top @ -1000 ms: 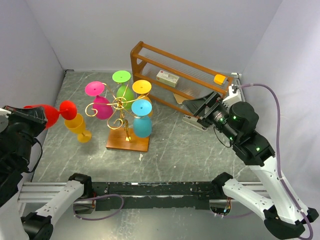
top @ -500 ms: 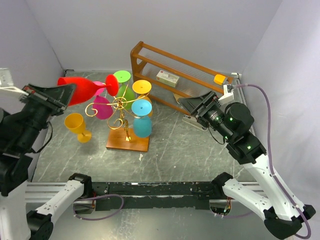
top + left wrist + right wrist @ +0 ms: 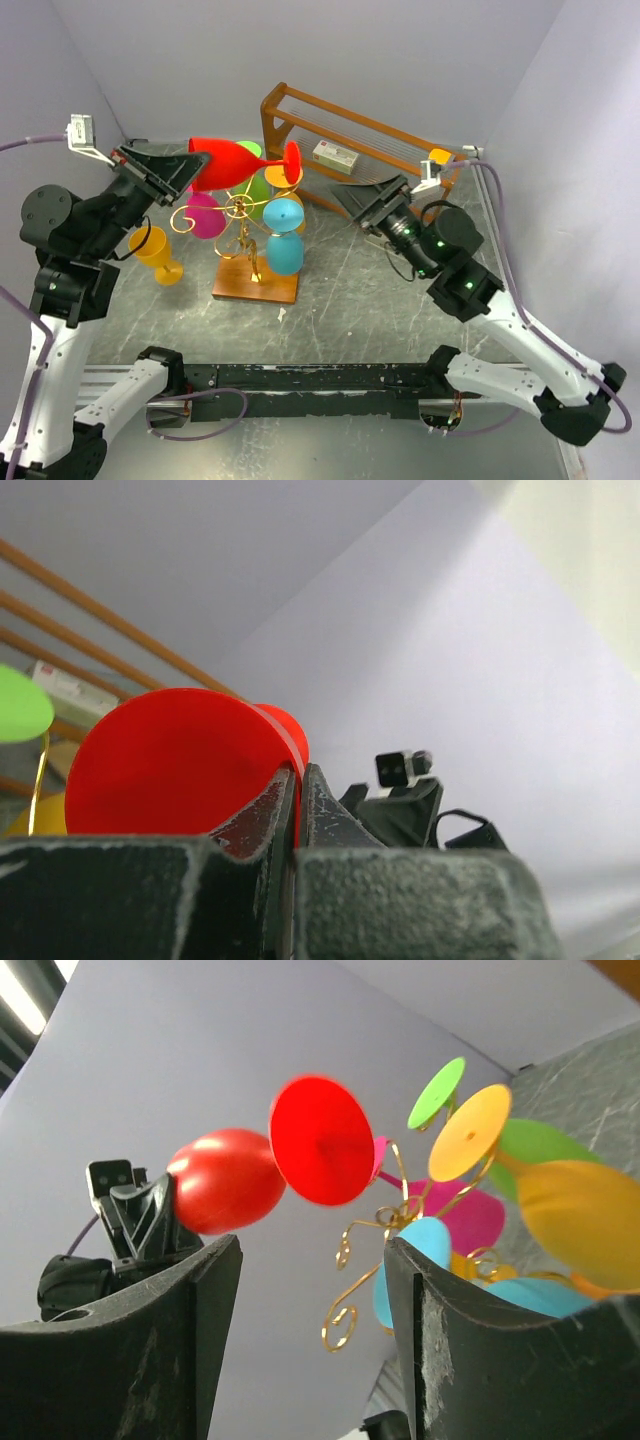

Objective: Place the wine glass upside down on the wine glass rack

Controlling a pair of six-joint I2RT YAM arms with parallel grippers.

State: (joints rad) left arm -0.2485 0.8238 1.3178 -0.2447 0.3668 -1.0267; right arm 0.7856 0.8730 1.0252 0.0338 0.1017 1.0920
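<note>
My left gripper (image 3: pixel 180 168) is shut on the rim of a red wine glass (image 3: pixel 235 164) and holds it sideways in the air, foot pointing right, above the gold wire rack (image 3: pixel 240 215). The glass is left of centre in the left wrist view (image 3: pixel 170 765), and in the right wrist view its bowl and foot (image 3: pixel 320 1140) show. The rack stands on a wooden base (image 3: pixel 256 283) and carries pink, green, orange and blue glasses upside down. My right gripper (image 3: pixel 352 200) is open and empty, to the right of the rack, facing it (image 3: pixel 360 1260).
A yellow glass (image 3: pixel 155 252) stands upright on the table left of the rack. A brown wooden shelf (image 3: pixel 370 150) at the back holds a small box (image 3: pixel 335 155) and a yellow block (image 3: pixel 438 157). Grey walls close in on both sides.
My left arm has swung the red glass up and to the right, from the left wall to above the rack. My right gripper has moved left towards the rack.
</note>
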